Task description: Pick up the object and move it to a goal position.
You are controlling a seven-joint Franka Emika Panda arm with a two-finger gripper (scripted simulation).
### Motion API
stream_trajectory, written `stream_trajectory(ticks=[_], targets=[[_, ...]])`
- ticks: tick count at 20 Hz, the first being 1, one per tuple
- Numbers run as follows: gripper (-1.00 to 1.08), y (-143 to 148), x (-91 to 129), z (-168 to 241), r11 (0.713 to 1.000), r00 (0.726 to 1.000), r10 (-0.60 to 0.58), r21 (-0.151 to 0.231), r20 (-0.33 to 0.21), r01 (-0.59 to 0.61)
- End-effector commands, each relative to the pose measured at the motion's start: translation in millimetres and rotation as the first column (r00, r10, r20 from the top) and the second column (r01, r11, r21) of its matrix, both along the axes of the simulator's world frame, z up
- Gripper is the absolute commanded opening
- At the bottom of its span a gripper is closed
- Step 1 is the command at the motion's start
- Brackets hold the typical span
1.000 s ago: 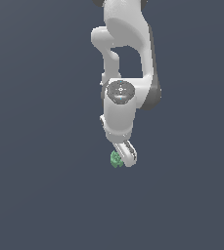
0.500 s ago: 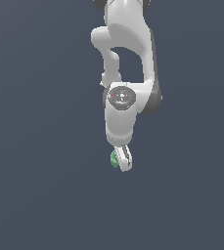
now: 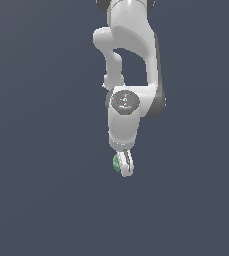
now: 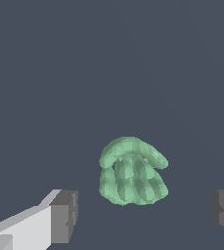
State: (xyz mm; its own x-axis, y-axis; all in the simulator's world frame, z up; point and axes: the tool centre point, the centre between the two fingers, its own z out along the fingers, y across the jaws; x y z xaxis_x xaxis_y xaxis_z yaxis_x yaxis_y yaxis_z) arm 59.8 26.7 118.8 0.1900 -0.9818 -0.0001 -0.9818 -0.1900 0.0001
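The object [image 4: 132, 172] is a small pale-green lumpy item with a ridged surface, lying on the dark grey floor. In the wrist view it sits between my two dark-tipped fingers [image 4: 64, 217], with a gap on each side. My gripper [image 4: 145, 216] is open and touches nothing. In the exterior view the white arm hangs down from above, and the gripper [image 3: 125, 167] covers most of the object [image 3: 116, 163], which peeks out on the exterior view's left of the fingers.
Around the object there is only plain dark grey ground [image 3: 41, 200]. The white arm's wrist housing [image 3: 124, 112] rises straight above the gripper.
The gripper has come down a little and its wrist has turned, so the fingers now straddle the object. The object has stayed where it was.
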Motion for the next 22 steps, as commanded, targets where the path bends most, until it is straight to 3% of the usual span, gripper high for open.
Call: stream_trajectory(ticks=[1, 18, 19, 22], targets=[[1.0, 0, 0, 0, 1.0, 1.0, 0.0, 0.0, 0.0, 0.0], [1.0, 0, 0, -50, 1.0, 1.0, -0.005, 0.0, 0.0, 0.005], [-1.0, 0, 0, -50, 1.0, 1.0, -0.005, 0.0, 0.0, 0.005], [-1.0, 0, 0, -50, 1.0, 1.0, -0.005, 0.0, 0.0, 0.005]])
